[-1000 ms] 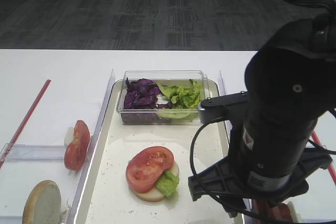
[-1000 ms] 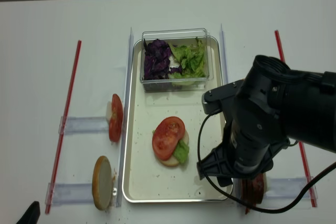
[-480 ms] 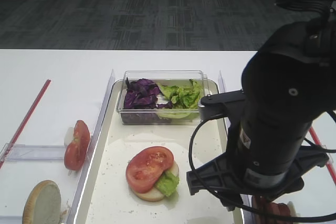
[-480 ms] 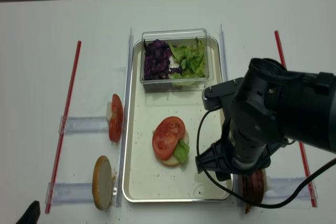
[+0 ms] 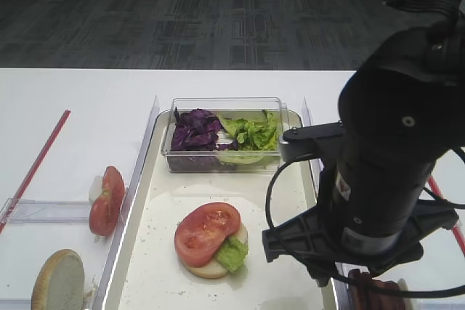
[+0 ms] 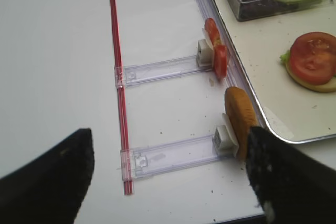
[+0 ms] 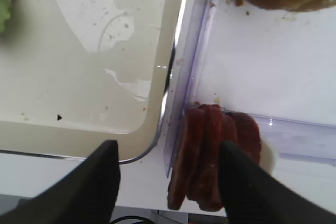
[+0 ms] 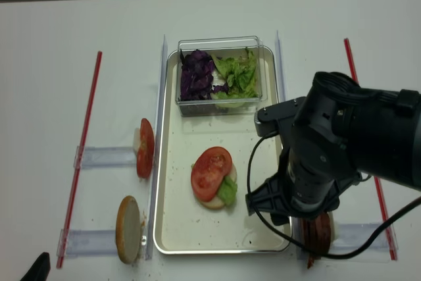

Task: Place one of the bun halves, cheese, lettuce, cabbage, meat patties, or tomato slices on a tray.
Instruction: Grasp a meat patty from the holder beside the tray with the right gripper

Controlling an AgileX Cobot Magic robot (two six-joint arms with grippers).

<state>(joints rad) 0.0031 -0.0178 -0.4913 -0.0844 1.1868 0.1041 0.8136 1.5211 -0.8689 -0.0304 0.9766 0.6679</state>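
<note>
right pincer (image 7: pixel 168 174) (fingers apart) over meat patties (image 7: pixel 212 156).

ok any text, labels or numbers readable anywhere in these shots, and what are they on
No text can be read in any view.
Right arm: a small light grey patch sits on its black housing, too small and blurred to read.
Tray, clear box, red strips and clear holders: no print visible.
</note>
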